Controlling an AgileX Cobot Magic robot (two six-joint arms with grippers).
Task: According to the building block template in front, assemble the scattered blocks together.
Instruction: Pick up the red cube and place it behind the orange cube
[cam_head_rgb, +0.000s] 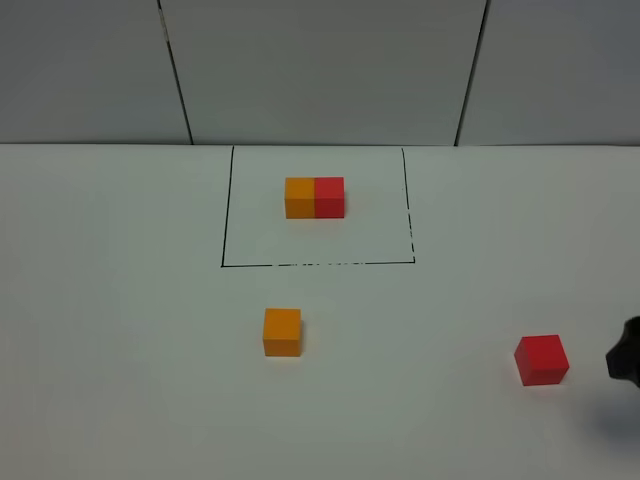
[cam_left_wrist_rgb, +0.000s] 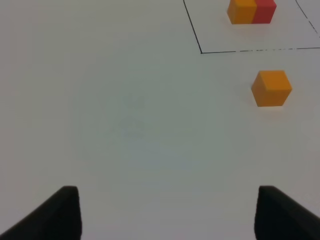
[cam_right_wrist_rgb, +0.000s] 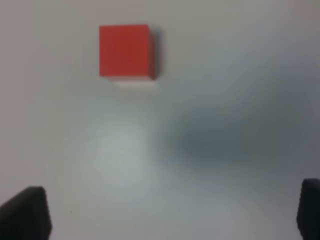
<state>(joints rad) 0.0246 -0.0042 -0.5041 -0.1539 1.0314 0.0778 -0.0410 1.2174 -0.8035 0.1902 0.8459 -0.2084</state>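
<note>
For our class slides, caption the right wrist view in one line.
Open right gripper over the white table, with the loose red cube lying ahead of it, not yet grasped.

Plain white table (cam_head_rgb: 100, 350) (matte and pale) across most of all three views. Ends at the far edge against a grey panelled wall (cam_head_rgb: 320, 60). Divided into three panels by two thin dark seams (cam_head_rgb: 175, 70), both slightly slanted. Soft grey shadow (cam_right_wrist_rgb: 225, 140), blurred, on the surface in the right wrist view.
</note>
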